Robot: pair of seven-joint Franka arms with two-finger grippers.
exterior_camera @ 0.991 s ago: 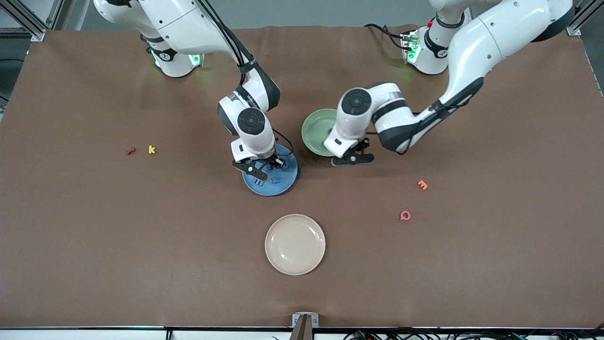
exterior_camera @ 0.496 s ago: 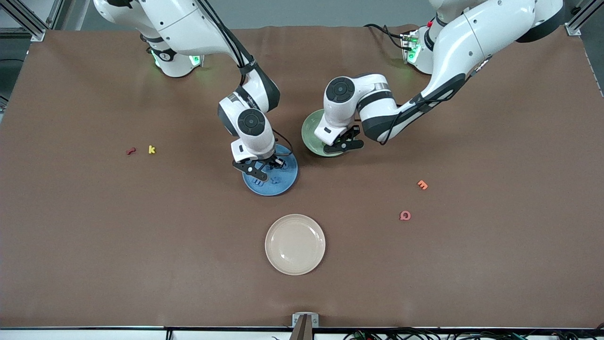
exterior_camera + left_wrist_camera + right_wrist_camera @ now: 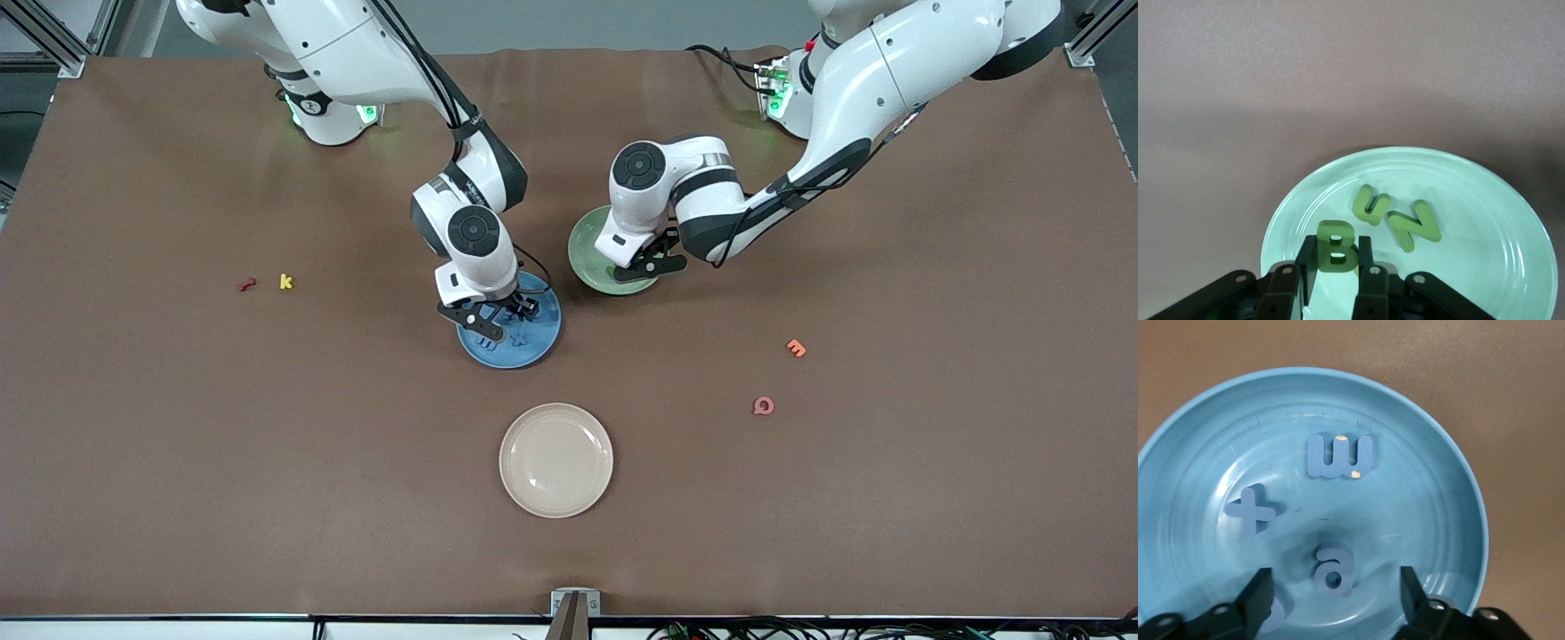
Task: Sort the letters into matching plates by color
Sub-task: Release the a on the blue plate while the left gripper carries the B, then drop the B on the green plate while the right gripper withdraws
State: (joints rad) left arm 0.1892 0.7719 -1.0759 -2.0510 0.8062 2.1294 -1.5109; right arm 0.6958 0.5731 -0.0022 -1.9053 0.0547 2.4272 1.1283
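Over the pale green plate [image 3: 587,244] my left gripper [image 3: 647,267] is shut on a green letter B [image 3: 1336,239]. In the left wrist view the gripper [image 3: 1336,259] hangs above the plate's rim [image 3: 1511,193], and two more green letters [image 3: 1413,225] lie in the plate. My right gripper [image 3: 498,316] stands open low over the blue plate [image 3: 538,342]. In the right wrist view the gripper [image 3: 1335,583] straddles a blue letter "a" [image 3: 1333,568] lying in the plate [image 3: 1451,487]. A blue w-shaped letter [image 3: 1339,457] and a cross-shaped one [image 3: 1251,510] lie in it too. A further blue letter [image 3: 1275,613] is half hidden by a finger.
A cream plate [image 3: 556,460] sits nearer the front camera than the blue plate. Red [image 3: 247,284] and yellow [image 3: 285,282] letters lie toward the right arm's end of the table. Orange [image 3: 796,348] and pink [image 3: 763,406] letters lie toward the left arm's end.
My left gripper carried the green B from beside the green plate to over it. My right gripper opened over the blue plate and let go of a blue letter.
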